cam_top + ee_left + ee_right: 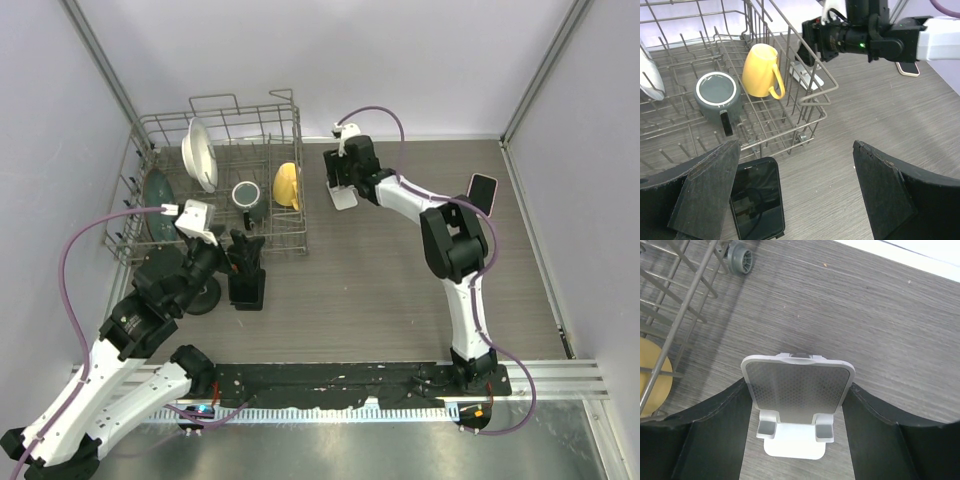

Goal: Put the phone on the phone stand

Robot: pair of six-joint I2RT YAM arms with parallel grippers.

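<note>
- step in hand: judged as the approach to the pick-up, with the phone [757,200] not yet grasped and the stand being moved by the right end effector.
- left end effector [797,187]: jaws stood wide, hovering over the black holder. One finger [710,195] was above the holder's left edge and the other well to its right. No contact showed.
- black holder: standing on the surface [380,290], just in front of the dish rack [812,95].
- right end effector [798,390]: its fingers flanked the back plate of the phone stand [797,385] at both side edges and seemed to touch. They gripped it.
- phone stand: upright on the surface, just beside the middle of the rack's right side and well apart from the phone.
- phone [483,190]: lying flat near the right wall, untouched.
- next move, as a judgement: the right end effector should carry the stand away from the rack and set it down.
</note>
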